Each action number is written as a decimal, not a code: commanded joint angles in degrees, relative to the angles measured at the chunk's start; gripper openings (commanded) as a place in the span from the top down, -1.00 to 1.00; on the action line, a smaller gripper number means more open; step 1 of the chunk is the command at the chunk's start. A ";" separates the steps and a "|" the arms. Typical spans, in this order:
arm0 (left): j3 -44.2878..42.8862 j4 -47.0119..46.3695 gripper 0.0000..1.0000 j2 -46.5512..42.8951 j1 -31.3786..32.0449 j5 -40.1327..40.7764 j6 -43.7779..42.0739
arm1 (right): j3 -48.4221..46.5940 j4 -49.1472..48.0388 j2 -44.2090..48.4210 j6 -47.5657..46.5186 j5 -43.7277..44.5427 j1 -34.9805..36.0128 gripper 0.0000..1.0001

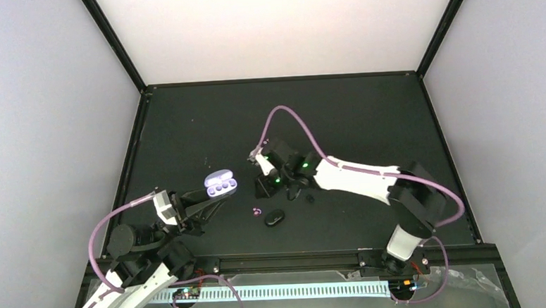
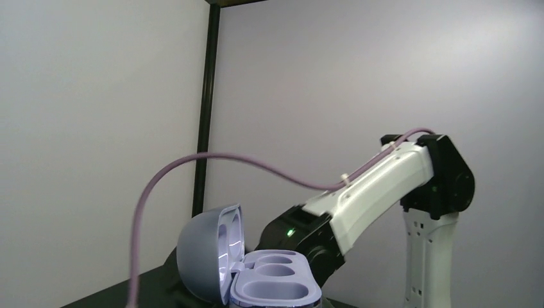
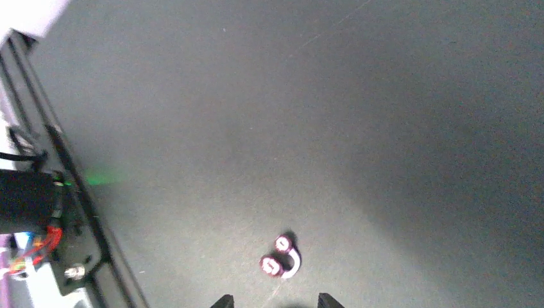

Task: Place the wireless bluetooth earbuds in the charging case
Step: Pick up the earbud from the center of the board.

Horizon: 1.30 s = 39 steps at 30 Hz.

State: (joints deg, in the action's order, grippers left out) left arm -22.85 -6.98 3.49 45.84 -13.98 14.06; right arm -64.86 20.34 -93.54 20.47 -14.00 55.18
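An open lilac charging case point(image 1: 220, 183) is held above the table's left side, with my left gripper point(image 1: 214, 198) shut on it from below. In the left wrist view its lid point(image 2: 204, 256) stands upright and the base point(image 2: 276, 287) shows empty wells; my fingers are hidden there. A glossy pinkish-purple earbud point(image 3: 281, 255) lies on the mat just ahead of my right gripper point(image 3: 276, 301), which is open with nothing between its fingertips point(image 3: 222, 301). From above, that earbud point(image 1: 256, 211) lies slightly nearer than the right gripper point(image 1: 263, 190).
A shut black oval case point(image 1: 275, 217) lies right of the pink earbud. A small black piece point(image 1: 309, 198) sits on the mat beside the right arm. The table's near rail point(image 3: 77, 212) runs along the left of the right wrist view.
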 commanded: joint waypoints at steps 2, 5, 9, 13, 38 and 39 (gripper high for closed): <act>-2.98 9.24 0.97 -3.25 0.21 0.69 -2.46 | -4.02 -2.07 -9.01 -2.50 3.53 3.02 0.21; -3.78 11.52 0.97 -4.36 0.22 0.85 -3.84 | -6.01 -1.50 -12.50 -2.59 6.71 5.02 0.13; -4.64 13.30 0.97 -5.50 0.28 1.36 -5.15 | -8.39 -0.18 -16.09 -1.80 12.14 7.68 0.07; -4.57 13.49 0.97 -6.20 0.21 1.58 -5.45 | -9.31 1.19 -18.38 -0.41 17.43 8.79 0.05; -4.26 13.05 0.97 -4.71 0.28 1.19 -5.11 | -3.54 0.86 -11.39 -0.76 20.39 9.42 0.20; -4.28 13.06 0.97 -4.72 0.23 1.15 -5.10 | -3.71 0.65 -11.25 -0.39 19.52 9.42 0.20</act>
State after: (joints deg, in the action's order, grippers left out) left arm -25.39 6.02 0.62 45.84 -13.13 9.34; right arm -68.01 22.74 -107.85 18.37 8.43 64.53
